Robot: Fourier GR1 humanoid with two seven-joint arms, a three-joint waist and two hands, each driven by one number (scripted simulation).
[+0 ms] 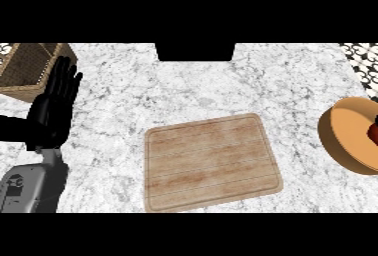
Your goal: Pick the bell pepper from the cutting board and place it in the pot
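- Wooden cutting board (212, 162) at centre of marble counter (221, 90), nothing lying on it
- Orange pot (353, 136) at right edge, dark red bell pepper (374, 131) inside, partly cut off
- Left hand (55, 102) at left, fingers straight, resting
- Wicker basket (29, 70) just behind it, top left

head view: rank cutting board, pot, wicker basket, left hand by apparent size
1. cutting board, clearly the largest.
2. left hand, close to the camera, so it may look oversized.
3. pot and wicker basket: both cut off by the frame edge, visible parts look alike, not ranked.
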